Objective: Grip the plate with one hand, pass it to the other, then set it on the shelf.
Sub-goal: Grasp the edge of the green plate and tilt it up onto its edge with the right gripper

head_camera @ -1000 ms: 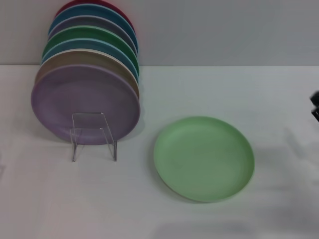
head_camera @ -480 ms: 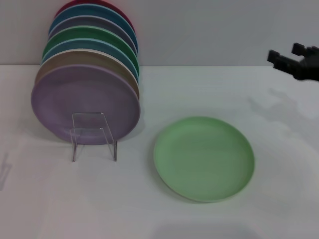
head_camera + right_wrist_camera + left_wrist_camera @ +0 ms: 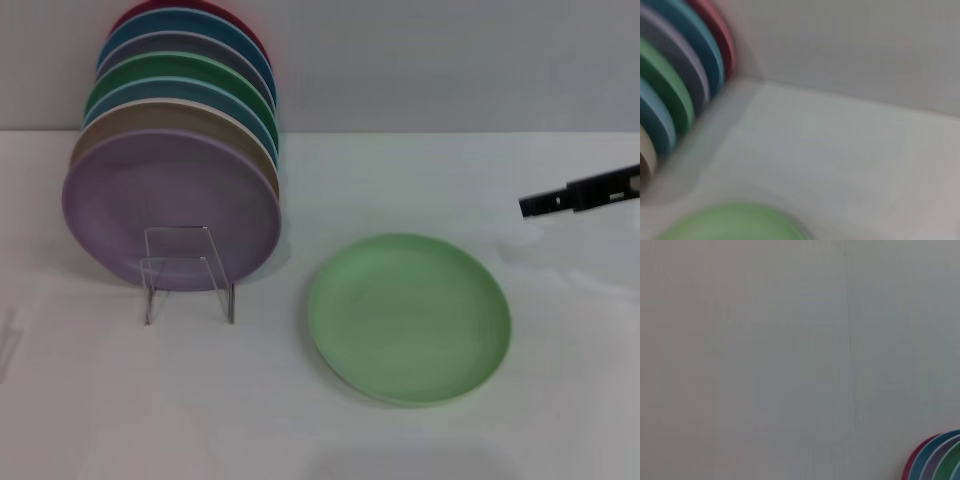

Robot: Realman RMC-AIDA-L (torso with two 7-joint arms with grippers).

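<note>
The pale mint-green plate (image 3: 408, 318) lies flat on the white table, right of centre. Its far edge also shows in the right wrist view (image 3: 730, 224). The metal wire shelf (image 3: 188, 272) stands to its left, in front of a lavender plate (image 3: 170, 200). My right gripper (image 3: 535, 204) reaches in from the right edge as a thin black bar, above the table and up and to the right of the plate, apart from it. My left gripper is out of view.
A row of several coloured plates (image 3: 185, 95) leans upright at the back left, behind the shelf; it also shows in the right wrist view (image 3: 675, 85) and the left wrist view (image 3: 940, 460). A grey wall (image 3: 450, 60) closes the back of the table.
My right gripper has come in from the right edge, first high near the wall, and now sits lower and turned side-on, nearer the plate. The plate and shelf have not moved.
</note>
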